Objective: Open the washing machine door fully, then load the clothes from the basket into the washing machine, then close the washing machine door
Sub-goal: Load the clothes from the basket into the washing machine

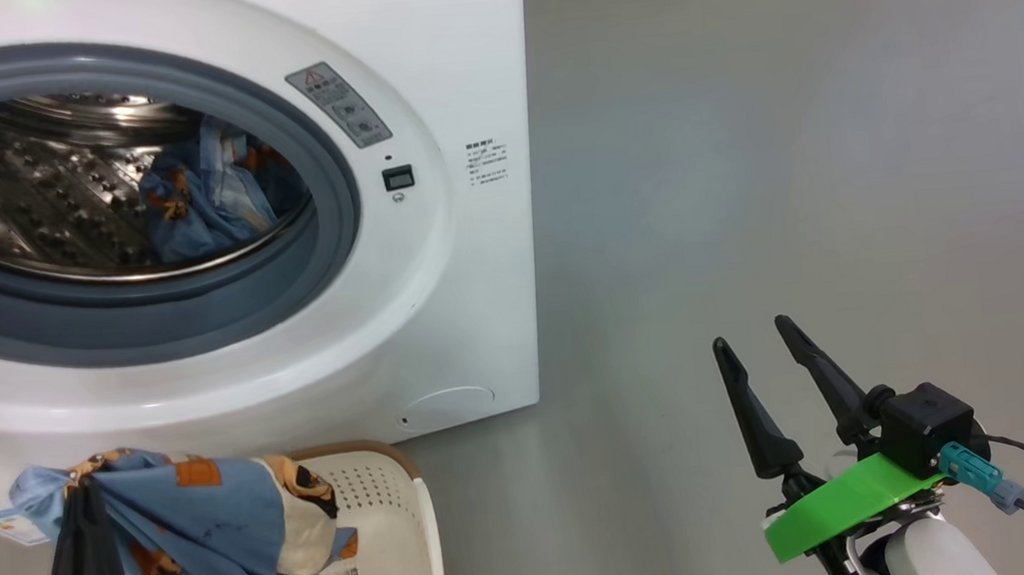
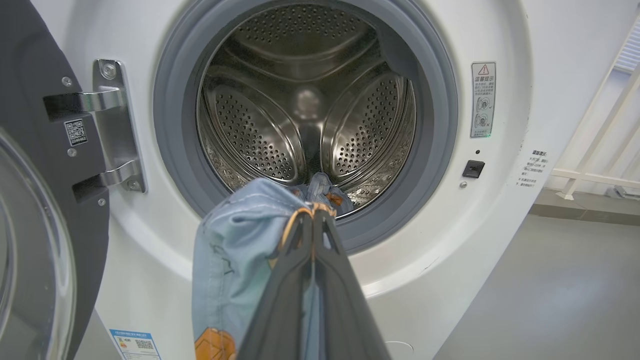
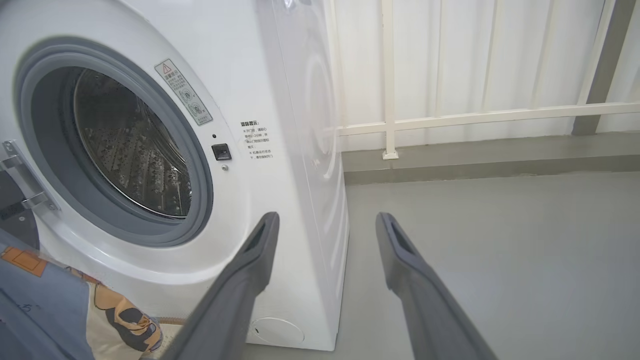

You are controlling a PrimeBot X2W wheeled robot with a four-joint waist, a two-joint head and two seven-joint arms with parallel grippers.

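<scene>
Over the basket (image 1: 425,514), a blue animal-print garment (image 1: 193,532) hangs pinched between the pressed-together fingers of the left gripper (image 2: 314,220), just before the mouth of the washing machine (image 1: 459,81). A second garment (image 1: 195,203) already lies in the drum (image 2: 300,100) and the washing machine door (image 2: 30,200) stands swung wide. Opening looks done, loading partway, closing left. Well apart, the right gripper (image 3: 325,220) hovers spread and empty. A red-triangle warning sticker (image 2: 483,99), a QR code (image 2: 76,132) and a blue energy sticker (image 2: 132,345) carry print too small to read.
</scene>
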